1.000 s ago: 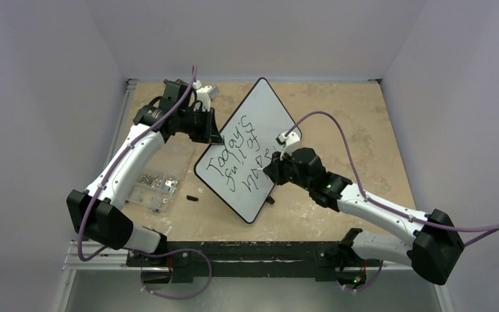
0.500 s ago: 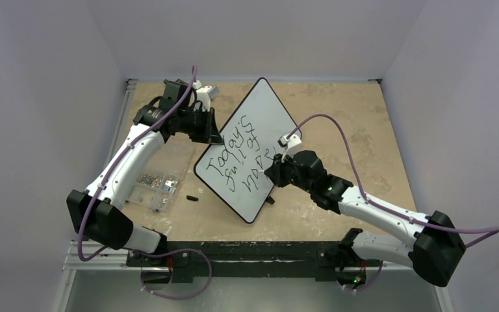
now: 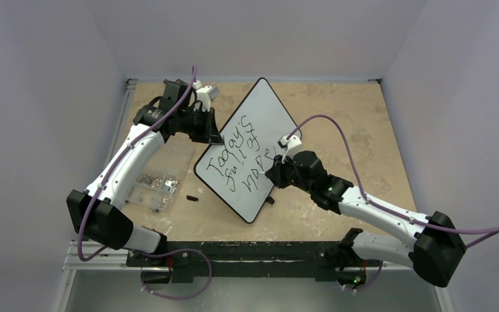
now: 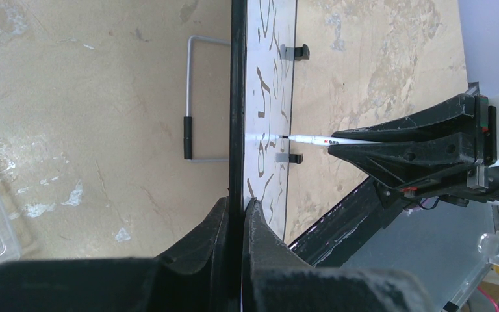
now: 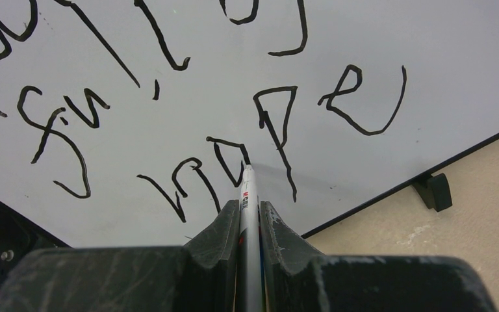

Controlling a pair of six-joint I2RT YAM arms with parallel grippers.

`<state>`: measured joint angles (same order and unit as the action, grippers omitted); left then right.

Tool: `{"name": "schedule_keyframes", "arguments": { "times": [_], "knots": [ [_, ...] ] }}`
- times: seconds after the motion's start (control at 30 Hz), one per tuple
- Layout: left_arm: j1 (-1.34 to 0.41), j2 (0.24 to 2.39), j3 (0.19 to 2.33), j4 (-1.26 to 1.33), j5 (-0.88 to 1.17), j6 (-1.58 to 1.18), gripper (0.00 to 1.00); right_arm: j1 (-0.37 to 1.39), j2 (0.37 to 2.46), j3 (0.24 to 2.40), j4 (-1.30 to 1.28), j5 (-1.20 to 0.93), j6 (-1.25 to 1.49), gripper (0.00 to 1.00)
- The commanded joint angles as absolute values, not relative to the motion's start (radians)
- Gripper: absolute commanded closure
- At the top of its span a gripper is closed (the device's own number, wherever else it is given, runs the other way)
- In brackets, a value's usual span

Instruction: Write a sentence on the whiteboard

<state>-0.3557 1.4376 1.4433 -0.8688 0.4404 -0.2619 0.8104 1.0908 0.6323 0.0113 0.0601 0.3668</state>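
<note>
Tan, scuffed tabletop (image 3: 351,117) under pale walls. Nearest the bases, the right gripper (image 3: 274,170) reached in from five o'clock, its fingers (image 5: 224,221) pinched tight on a white marker (image 5: 247,188), the barrel clamped between them. The black tip touched the whiteboard (image 3: 269,107) on the lowest line of lettering. Print on the barrel was too small to read.

Over at eight o'clock from the board sat a clear box of screws (image 3: 159,182), with a small black piece (image 3: 191,197) lying between box and board.

The whiteboard stood mid-table, propped at a tilt, one corner pointing to twelve o'clock. The sentence (image 3: 237,153) ran in slanted black lines: "Today's", then "full of", then a rougher word ending "pe".

Farthest out, at the board's nine o'clock edge, the left gripper (image 4: 236,211) had its fingers (image 4: 201,240) squeezed onto the thin black rim, one on each face.
</note>
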Motion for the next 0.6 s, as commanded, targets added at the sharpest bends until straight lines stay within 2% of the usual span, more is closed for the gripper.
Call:
{"name": "schedule_keyframes", "arguments": {
  "times": [0.0, 0.37, 0.57],
  "knots": [
    [-0.354, 1.411, 1.446, -0.867, 0.293, -0.209, 1.0, 0.808, 1.076, 0.641, 0.002, 0.04, 0.374, 1.0],
    [-0.354, 1.408, 1.446, -0.869, 0.291, -0.207, 1.0, 0.808, 0.983, 0.704, -0.036, -0.065, 0.394, 1.0],
    [-0.354, 1.405, 1.445, -0.869, 0.287, -0.206, 1.0, 0.808, 0.934, 0.797, -0.103, -0.006, 0.382, 1.0]
  ]
}}
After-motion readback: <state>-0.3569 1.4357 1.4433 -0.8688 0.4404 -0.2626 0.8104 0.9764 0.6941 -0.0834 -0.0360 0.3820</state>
